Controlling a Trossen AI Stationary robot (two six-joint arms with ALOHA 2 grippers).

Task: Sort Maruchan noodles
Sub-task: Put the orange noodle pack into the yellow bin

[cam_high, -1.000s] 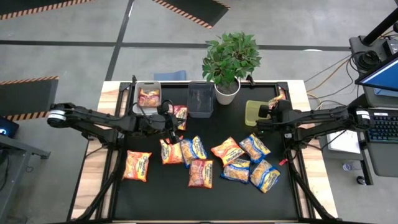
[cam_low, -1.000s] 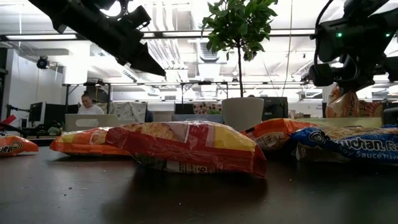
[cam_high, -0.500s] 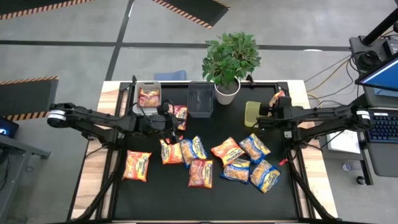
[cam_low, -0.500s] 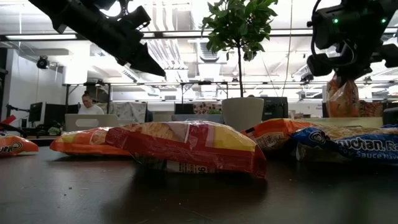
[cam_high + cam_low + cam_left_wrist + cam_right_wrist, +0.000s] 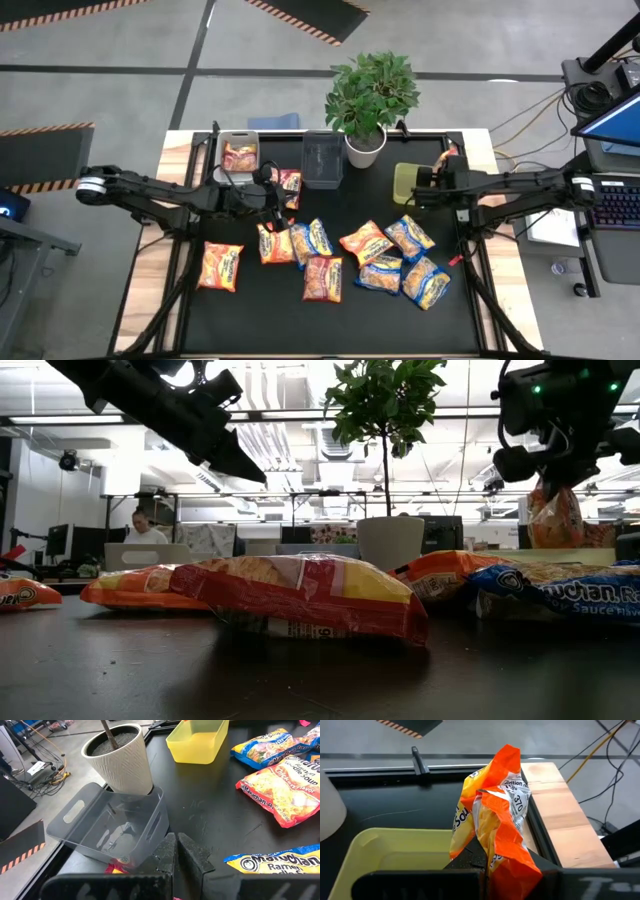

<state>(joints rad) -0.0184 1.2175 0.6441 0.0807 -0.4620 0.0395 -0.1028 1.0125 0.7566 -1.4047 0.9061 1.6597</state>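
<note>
Several Maruchan noodle packets lie flat in the middle of the black table. One more lies in the grey bin, and a red one lies beside the dark bin. My right gripper is shut on an orange packet, lifted beside the yellow bin at the far right. My left gripper hangs shut and empty above the table near the red packet, in front of the dark bin. My right gripper pinches the orange packet by its crumpled near end between its two fingers. The fingers slant down toward the table's far edge. The packet is lifted clear of table and bin and hangs below the gripper, creased lengthwise.
A potted plant in a white pot stands at the far edge between the dark bin and the yellow bin. A bare wooden strip runs along the table's right side. A person sits in the room behind.
My right gripper has risen a little with the orange packet, staying shut on it. The packet now hangs higher above the table beside the yellow bin.
</note>
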